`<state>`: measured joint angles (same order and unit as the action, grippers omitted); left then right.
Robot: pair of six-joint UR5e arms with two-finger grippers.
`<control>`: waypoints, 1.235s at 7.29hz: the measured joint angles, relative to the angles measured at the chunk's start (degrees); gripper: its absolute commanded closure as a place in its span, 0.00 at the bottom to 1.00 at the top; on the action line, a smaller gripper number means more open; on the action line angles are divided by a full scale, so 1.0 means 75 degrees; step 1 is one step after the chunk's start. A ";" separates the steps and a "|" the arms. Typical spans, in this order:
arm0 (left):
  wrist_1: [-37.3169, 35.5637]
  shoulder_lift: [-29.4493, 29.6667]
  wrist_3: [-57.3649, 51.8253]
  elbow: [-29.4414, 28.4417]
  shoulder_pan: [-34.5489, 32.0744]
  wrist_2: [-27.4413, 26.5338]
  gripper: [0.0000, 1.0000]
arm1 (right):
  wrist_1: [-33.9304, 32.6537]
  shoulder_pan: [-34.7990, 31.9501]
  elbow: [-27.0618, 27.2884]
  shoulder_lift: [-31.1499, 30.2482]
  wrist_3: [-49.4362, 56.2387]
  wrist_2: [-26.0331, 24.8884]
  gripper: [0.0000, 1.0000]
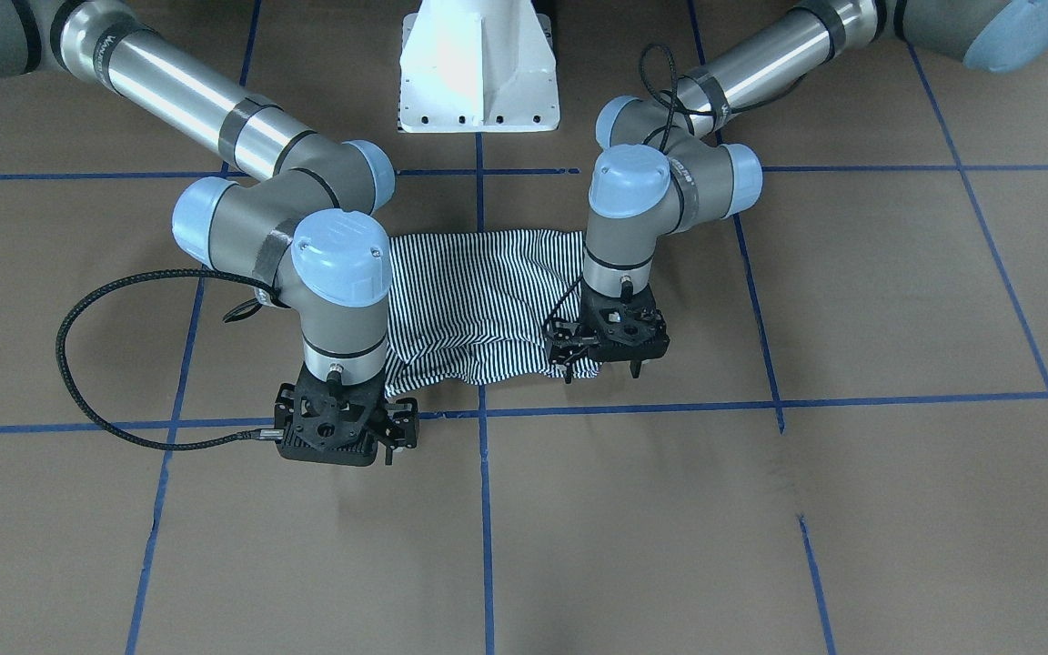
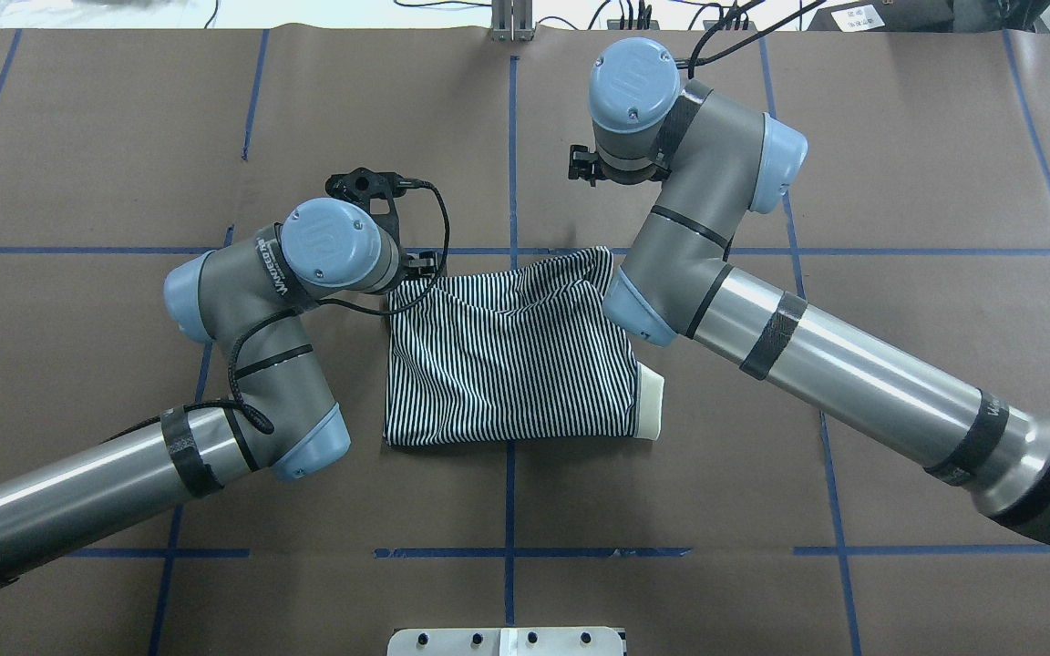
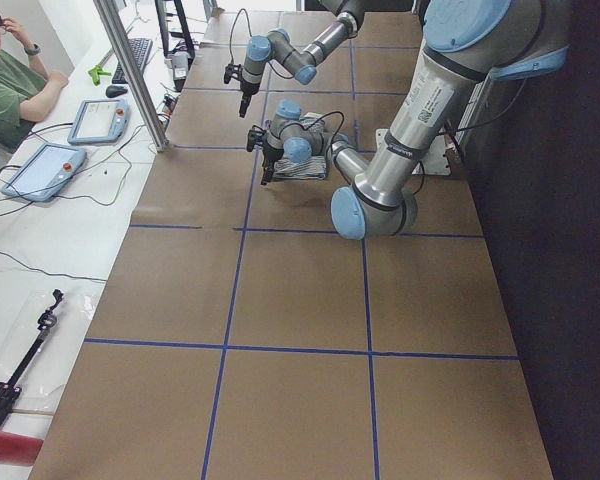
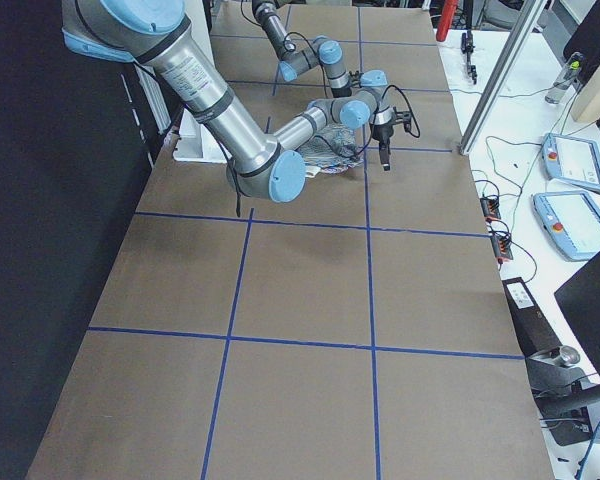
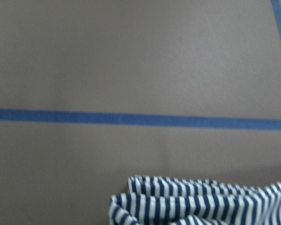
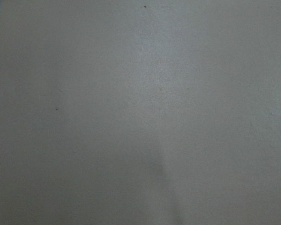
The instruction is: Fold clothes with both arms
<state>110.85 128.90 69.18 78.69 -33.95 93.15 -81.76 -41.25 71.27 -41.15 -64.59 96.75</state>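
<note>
The striped shirt [image 2: 507, 355] lies folded into a rough rectangle at the table's middle, with its cream collar [image 2: 652, 401] poking out on the right edge. My left gripper [image 1: 603, 368] hangs open at the shirt's far corner, one fingertip [image 1: 569, 368] over the cloth and the other beside it. In the left wrist view the rumpled shirt edge [image 5: 201, 201] fills the bottom. My right gripper [image 1: 399, 435] is open, holds nothing, and is raised just past the shirt's other far corner. Only bare brown paper shows in the right wrist view.
Brown paper with blue tape lines [image 1: 633, 408] covers the table. The white pedestal base [image 1: 478, 73] stands at the robot's side. A seated person [image 3: 15, 85] and control tablets [image 3: 40, 170] sit on a side bench beyond the far table edge.
</note>
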 measured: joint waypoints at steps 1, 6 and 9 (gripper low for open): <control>0.0051 0.0049 -0.0347 -0.0082 -0.0259 0.0068 0.00 | 0.0008 0.0055 0.0202 -0.0086 -0.0033 0.0002 0.00; 0.0804 -0.0145 -0.2147 -0.0008 -0.1233 0.1164 0.00 | 0.0138 0.0948 0.0740 -0.0298 -0.1329 -0.0054 0.64; 0.0852 -0.0155 -0.2109 -0.0004 -0.1240 0.1184 0.00 | 0.0187 0.1088 0.0739 -0.0468 -0.1420 -0.0071 1.00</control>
<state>117.25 127.74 53.36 78.66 -43.25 102.04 -80.35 -33.09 76.81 -44.66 -75.24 96.22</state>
